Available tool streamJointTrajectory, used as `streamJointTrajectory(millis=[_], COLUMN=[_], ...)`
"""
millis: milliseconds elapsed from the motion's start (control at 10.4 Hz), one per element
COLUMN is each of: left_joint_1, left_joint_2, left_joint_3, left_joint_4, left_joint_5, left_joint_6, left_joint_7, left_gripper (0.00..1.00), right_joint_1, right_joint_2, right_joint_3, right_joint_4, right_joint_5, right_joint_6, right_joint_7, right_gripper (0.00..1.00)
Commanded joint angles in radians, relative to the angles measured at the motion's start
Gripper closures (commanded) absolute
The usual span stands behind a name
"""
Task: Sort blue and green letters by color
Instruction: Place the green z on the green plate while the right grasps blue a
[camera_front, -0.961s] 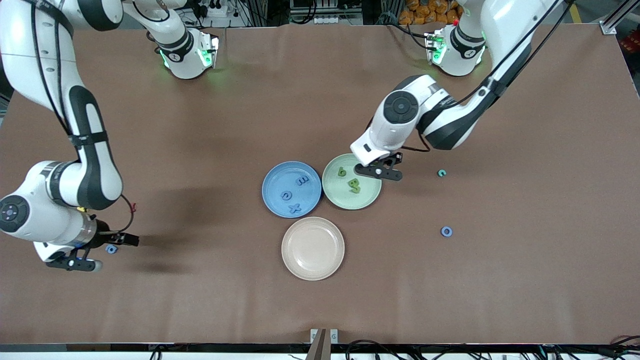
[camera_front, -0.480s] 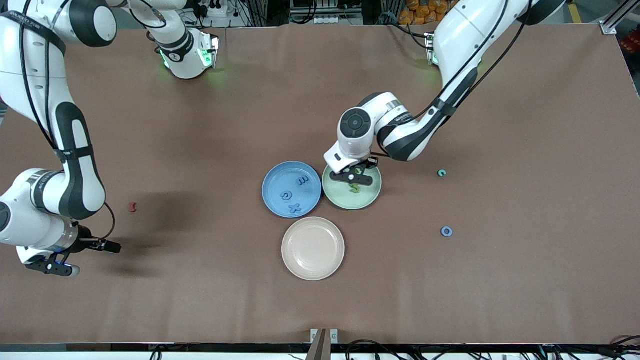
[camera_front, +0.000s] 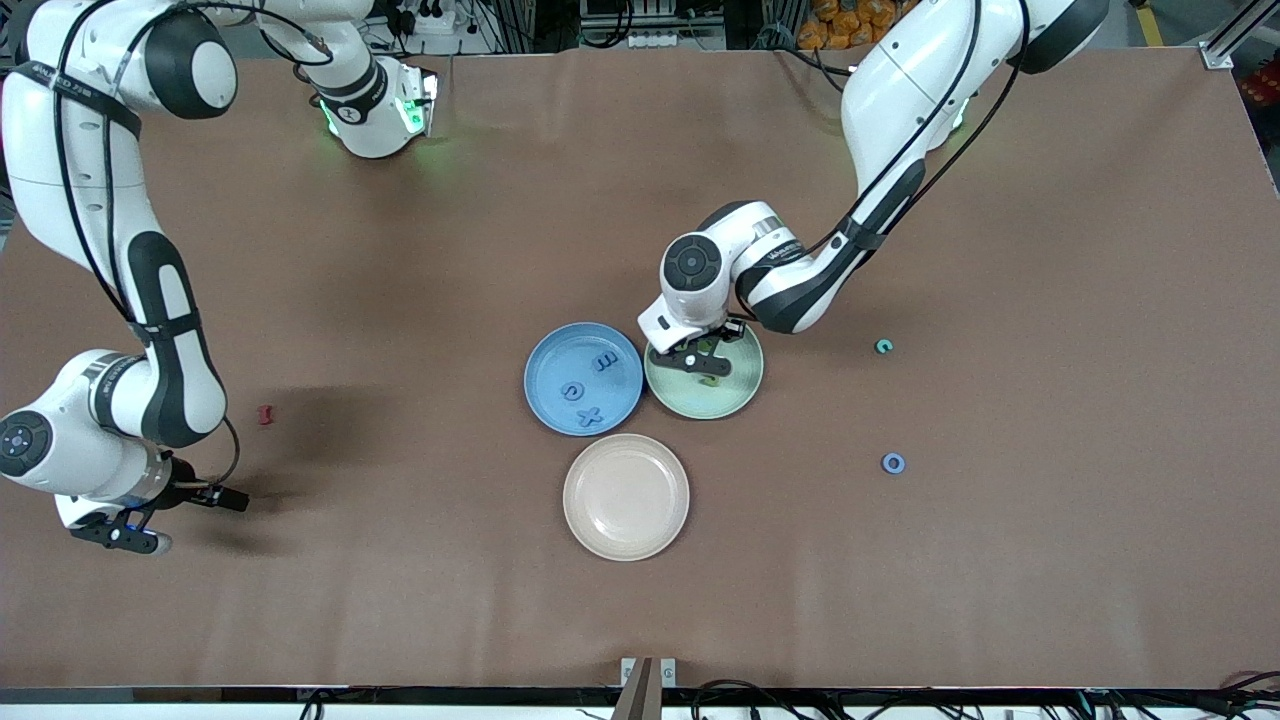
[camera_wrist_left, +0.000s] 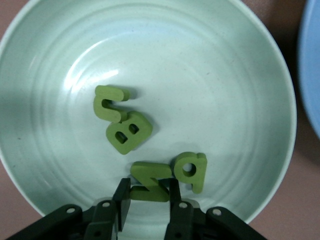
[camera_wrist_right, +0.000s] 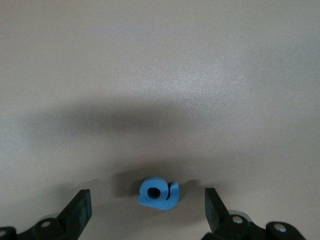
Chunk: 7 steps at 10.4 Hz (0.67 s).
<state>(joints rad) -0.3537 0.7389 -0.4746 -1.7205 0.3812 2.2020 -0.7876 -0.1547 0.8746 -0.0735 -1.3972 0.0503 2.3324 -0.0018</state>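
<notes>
My left gripper (camera_front: 700, 360) is low over the green plate (camera_front: 738, 392), shut on a green Z-shaped letter (camera_wrist_left: 150, 181). Three more green letters (camera_wrist_left: 128, 132) lie in that plate (camera_wrist_left: 225, 75). My right gripper (camera_front: 135, 538) is open near the right arm's end of the table. Its fingers (camera_wrist_right: 75, 212) stand wide on either side of a small blue letter (camera_wrist_right: 158, 194) lying on the table; that letter is hidden in the front view. Three blue letters (camera_front: 590, 416) lie in the blue plate (camera_front: 545, 350). A teal-green letter (camera_front: 883, 346) and a blue ring-shaped letter (camera_front: 893, 463) lie loose toward the left arm's end.
An empty beige plate (camera_front: 625, 497) sits nearer the front camera than the two coloured plates, which touch side by side. A dark red letter (camera_front: 265, 414) lies on the table beside the right arm.
My left gripper moved from the green plate's edge to over its middle, bringing the green letter. My right arm shifted toward its end of the table, uncovering the dark red letter; the blue letter left the front view.
</notes>
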Motion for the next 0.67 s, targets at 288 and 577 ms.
streamJointTrajectory(millis=[288,577], left_joint_1=[0.051,0.175], left_joint_2=[-0.158,-0.281], left_joint_3=[0.013,0.002], left_joint_4=[0.032,0.100], left_joint_5=[0.011,-0.004], left_joint_6=[-0.049,-0.120], left_joint_7=[-0.002,0.077], left_gripper=[0.00,0.00], right_joint_1=[-0.023,-0.037], right_joint_2=[0.040,0.044], right_joint_3=[0.015,0.015], right_joint_4=[0.030,0.024], right_joint_5=[-0.007,0.000], right_joint_6=[0.047,0.073], right_joint_7=[-0.001,-0.035], right_gripper=[0.30,0.67])
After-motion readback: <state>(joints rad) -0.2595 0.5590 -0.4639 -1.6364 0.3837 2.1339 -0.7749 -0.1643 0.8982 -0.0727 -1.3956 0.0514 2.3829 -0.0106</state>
